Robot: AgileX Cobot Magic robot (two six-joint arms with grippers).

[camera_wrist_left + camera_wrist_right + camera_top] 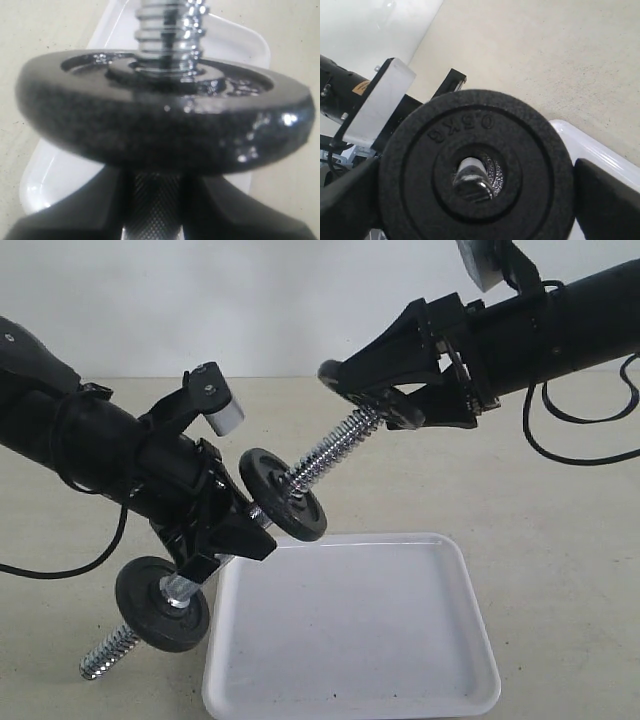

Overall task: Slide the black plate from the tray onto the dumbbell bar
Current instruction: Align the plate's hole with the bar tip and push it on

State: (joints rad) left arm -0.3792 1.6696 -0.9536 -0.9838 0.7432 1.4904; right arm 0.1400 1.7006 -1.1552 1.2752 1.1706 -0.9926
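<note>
Pebbled black plate [415, 170], raised rim, sits on dumbbell bar [335, 448].

What the black plate [165, 125] keeps from me
It covers most of the tray [242, 45]; the dumbbell bar [167, 30] runs out of frame, and my left gripper [154, 187] is cut off at the edge.

A robotics lab bench is suggested by a plain beige tabletop [560, 540], blank white wall [250, 300] and cabled robot arms [575, 315].
</note>
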